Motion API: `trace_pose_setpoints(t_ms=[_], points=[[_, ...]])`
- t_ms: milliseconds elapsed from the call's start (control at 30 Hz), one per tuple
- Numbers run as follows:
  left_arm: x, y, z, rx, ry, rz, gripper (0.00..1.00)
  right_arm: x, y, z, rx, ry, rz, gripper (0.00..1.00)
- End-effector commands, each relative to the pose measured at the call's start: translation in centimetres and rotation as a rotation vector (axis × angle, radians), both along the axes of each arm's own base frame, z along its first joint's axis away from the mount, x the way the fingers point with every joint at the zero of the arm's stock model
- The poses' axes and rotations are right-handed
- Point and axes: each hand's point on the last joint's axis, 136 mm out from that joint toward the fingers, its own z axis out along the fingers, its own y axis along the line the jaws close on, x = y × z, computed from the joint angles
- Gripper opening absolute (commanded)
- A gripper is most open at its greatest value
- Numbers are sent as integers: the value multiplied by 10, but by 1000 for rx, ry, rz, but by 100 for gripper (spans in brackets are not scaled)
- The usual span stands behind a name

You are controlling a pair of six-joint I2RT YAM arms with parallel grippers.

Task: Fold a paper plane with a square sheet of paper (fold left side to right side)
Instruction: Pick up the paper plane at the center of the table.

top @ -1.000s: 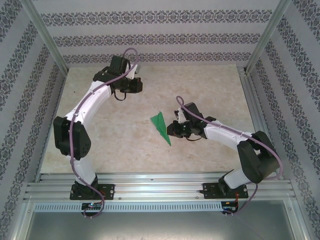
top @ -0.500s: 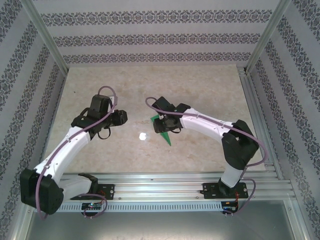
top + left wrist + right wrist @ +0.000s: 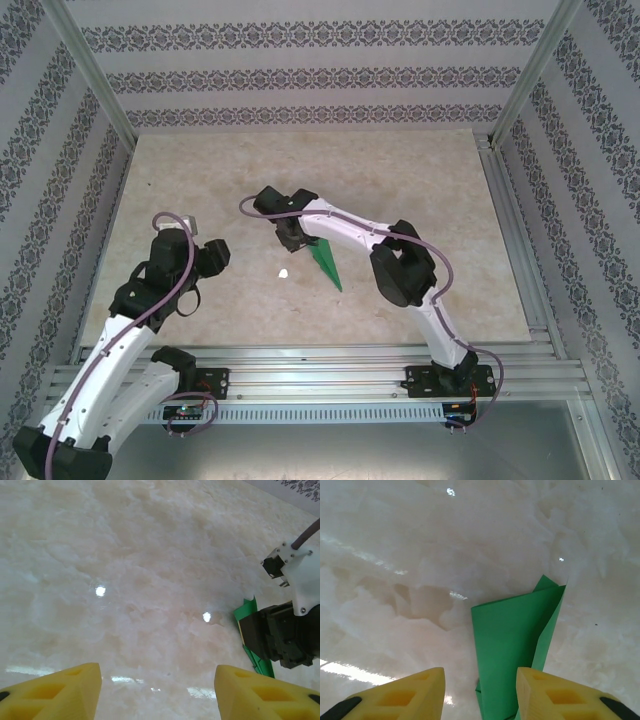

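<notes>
As the plane (image 3: 512, 630) lies folded, right gripper (image 3: 480, 676) over it and left gripper (image 3: 156, 675) at its 9 o'clock gape empty; likely next, pressing creases.

In the overhead view the paper plane (image 3: 328, 266) has its wide upper end hidden under the right gripper (image 3: 292, 238), whose jaws are too small there to read, as are those of the left gripper (image 3: 214, 256). The white speck (image 3: 284, 273) beside the plane is too small to identify. The left arm (image 3: 105, 365) is cut at the bottom edge.

From the left wrist, the right gripper's dark body covers much of the plane and is itself cut by the right edge; the left gripper's yellow fingers (image 3: 55, 692) are clipped at the bottom.

From the right wrist, the plane's near end drops below the frame between the clipped right fingers (image 3: 395, 697) — whether it touches them cannot be told.
</notes>
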Motion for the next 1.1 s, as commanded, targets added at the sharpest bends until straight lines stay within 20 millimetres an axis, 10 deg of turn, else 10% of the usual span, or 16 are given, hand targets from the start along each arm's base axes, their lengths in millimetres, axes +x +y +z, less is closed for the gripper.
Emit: trace_pose_setpoints(t_ms=[0,700,1067], points=[[-8,11,-6,13,16,49,64,0,-7,-2,-131,-11,55,42],[-6,11,-2,8,4,48,65,14,-22,-32,-423,-52,99,31],[-2,-1,-3,-12,18,-8,66,2,-29,37,-255,-77,68,0]])
